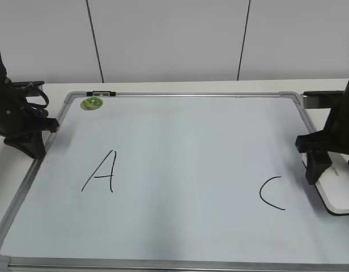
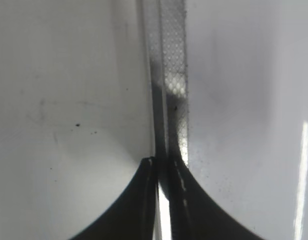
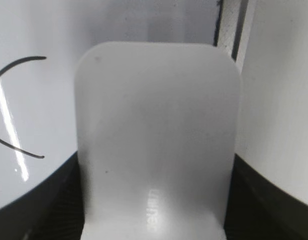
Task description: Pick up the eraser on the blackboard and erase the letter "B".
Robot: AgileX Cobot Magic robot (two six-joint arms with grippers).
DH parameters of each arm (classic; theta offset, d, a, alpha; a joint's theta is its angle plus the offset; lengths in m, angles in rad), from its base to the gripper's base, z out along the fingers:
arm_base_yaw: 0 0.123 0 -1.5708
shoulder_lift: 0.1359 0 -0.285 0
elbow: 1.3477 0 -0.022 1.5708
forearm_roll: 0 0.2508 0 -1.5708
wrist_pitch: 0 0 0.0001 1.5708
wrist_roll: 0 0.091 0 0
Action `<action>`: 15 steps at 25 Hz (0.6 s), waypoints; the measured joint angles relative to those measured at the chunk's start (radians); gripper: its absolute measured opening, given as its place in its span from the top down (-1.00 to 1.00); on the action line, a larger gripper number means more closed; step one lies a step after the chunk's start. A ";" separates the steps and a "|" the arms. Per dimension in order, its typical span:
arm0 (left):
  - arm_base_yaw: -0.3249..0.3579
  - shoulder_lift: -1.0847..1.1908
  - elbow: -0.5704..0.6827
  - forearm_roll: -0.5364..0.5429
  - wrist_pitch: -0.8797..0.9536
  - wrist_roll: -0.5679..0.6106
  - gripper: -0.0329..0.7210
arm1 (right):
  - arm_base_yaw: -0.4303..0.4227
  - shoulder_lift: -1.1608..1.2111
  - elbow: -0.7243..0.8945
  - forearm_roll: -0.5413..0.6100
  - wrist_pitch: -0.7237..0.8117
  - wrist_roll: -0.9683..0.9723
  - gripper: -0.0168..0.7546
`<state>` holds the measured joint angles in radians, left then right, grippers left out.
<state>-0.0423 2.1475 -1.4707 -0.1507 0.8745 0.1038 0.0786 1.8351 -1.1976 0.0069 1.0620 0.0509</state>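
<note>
While the right tool (image 1: pixel 320 164) sits low at the board's right edge, its two dark fingers (image 3: pixel 49 200) flank the white eraser (image 3: pixel 158 140), one on each long side, and from the wrist they look clamped against it. That eraser (image 1: pixel 339 190) is held up over the grey right frame rail, dark underside just showing along its near edge, faint grey lettering on top. Just left of it, apart from it, curls the handwritten "C" (image 1: pixel 272 194); the right wrist view catches the same stroke (image 3: pixel 14 107) beside the eraser's left flank. Over on the left half, the "A" (image 1: pixel 101 171) stands alone, well away from both arms. Between "A" and "C" the board surface reads plain white, no "B" stroke visible in any view. Up in the top left corner sits the round green sticker (image 1: pixel 91 103), with a small dark clip on the top rail just beside it. Left tool (image 1: pixel 30 141) now: parked at the board's left rail, off the writing surface, over the white bench (image 1: pixel 10 170). From its wrist the fingers (image 2: pixel 139 200) are nearly together, only a thin bright sliver between them, nothing held, lined up along the aluminium frame rail (image 2: pixel 171 75).
</note>
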 joint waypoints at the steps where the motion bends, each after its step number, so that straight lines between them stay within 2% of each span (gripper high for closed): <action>1: 0.000 0.000 0.000 0.000 0.000 0.000 0.81 | 0.000 0.000 0.000 0.004 -0.007 0.000 -0.34; 10: 0.000 0.000 0.000 0.000 0.000 0.000 0.81 | 0.000 0.043 -0.002 0.011 -0.057 0.054 -0.34; 15: 0.000 0.000 0.000 0.000 0.000 0.000 0.81 | 0.000 0.102 -0.062 0.004 -0.066 0.055 -0.34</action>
<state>-0.0423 2.1475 -1.4707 -0.1507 0.8745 0.1038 0.0786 1.9375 -1.2593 0.0113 0.9955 0.1061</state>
